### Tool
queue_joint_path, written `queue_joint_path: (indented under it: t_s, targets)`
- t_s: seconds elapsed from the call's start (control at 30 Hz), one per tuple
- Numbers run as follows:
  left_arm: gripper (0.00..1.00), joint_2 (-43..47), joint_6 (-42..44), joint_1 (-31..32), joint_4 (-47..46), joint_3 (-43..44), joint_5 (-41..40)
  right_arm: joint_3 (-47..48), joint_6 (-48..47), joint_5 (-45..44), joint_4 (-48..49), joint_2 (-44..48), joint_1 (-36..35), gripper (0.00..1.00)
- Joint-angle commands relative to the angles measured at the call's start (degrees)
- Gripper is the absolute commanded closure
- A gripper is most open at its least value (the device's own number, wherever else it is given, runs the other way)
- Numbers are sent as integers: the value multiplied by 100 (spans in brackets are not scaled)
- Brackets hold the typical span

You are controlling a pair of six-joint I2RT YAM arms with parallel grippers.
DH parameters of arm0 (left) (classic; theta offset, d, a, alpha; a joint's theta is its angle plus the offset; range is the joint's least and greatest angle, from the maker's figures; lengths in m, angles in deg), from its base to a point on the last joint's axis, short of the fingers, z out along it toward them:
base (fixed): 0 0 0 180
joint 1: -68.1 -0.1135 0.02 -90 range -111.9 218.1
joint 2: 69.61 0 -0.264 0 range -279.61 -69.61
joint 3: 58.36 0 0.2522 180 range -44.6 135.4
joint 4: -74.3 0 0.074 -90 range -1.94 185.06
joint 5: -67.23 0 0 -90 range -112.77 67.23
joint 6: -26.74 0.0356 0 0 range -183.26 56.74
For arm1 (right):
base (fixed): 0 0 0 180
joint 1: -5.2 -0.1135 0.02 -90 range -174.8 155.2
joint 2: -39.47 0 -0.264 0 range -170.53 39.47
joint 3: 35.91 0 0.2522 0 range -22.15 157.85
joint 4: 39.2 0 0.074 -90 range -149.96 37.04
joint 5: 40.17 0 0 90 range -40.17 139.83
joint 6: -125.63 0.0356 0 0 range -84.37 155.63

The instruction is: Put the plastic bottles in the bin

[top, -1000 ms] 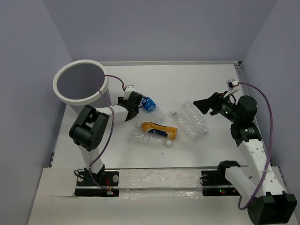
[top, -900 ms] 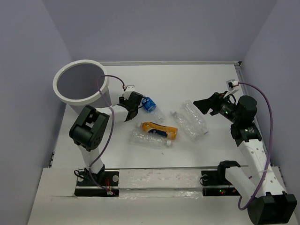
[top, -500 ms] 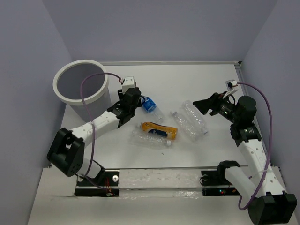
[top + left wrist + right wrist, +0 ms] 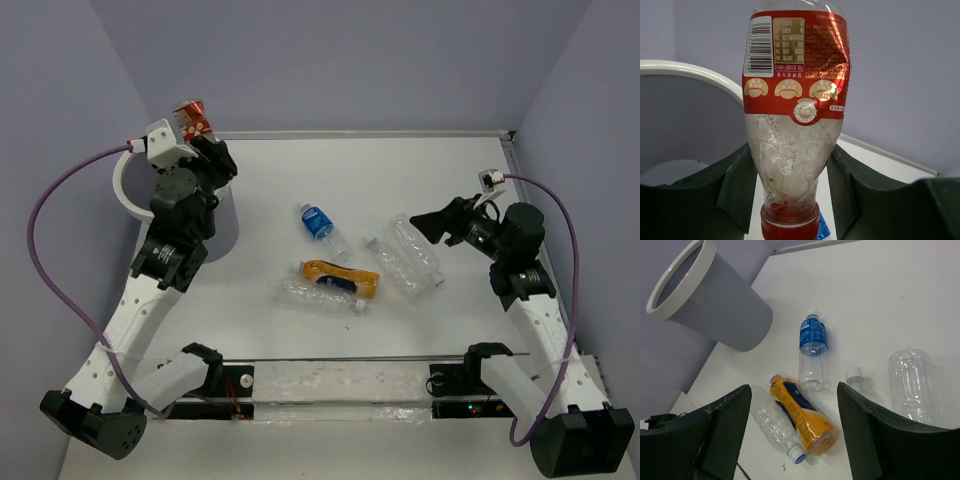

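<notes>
Holding a red-labelled bottle [image 4: 792, 100] upright, cap down, left gripper [image 4: 790, 170] is clamped on its lower body; bin [image 4: 690, 72] rim sits just left, probably not yet under it; right gripper [image 4: 432, 222] apart, well away.

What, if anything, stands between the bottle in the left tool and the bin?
Nothing visible does. The left tool grips a red-labelled bottle, cap down, close beside the bin and its white rim. No object shows between them in the wrist view.
</notes>
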Motion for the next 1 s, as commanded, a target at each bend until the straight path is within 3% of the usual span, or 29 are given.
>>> queue_joint_path:
  t_s: [0.0, 0.37, 0.4, 0.53, 0.57, 0.6, 0.67, 0.97]
  targets:
    - [69, -146, 66, -803, 516, 456, 376, 9, -20, 119, 308, -17, -71, 26]
    - [67, -638, -92, -2308, 587, 431, 807, 44, -46, 339, 405, -324, -308, 27]
    - [64, -673, -154, -2466, 596, 404, 833, 62, -107, 357, 388, -420, -422, 27]
    - [15, -683, -207, -2494, 508, 360, 1044, 194, -309, 112, 194, -614, -738, 24]
    - [15, -657, -207, -2494, 491, 360, 1123, 220, -336, 111, 159, -658, -791, 23]
    - [7, -587, -207, -2494, 473, 360, 1193, 255, -388, 33, 115, -702, -853, 21]
    - [2, -472, -198, -2485, 464, 360, 1421, 369, -547, -90, -94, -868, -1124, 20]
    - [1, 555, -321, -2388, 455, -70, 2792, 1352, -1171, -1513, -676, -2388, -2426, 18]
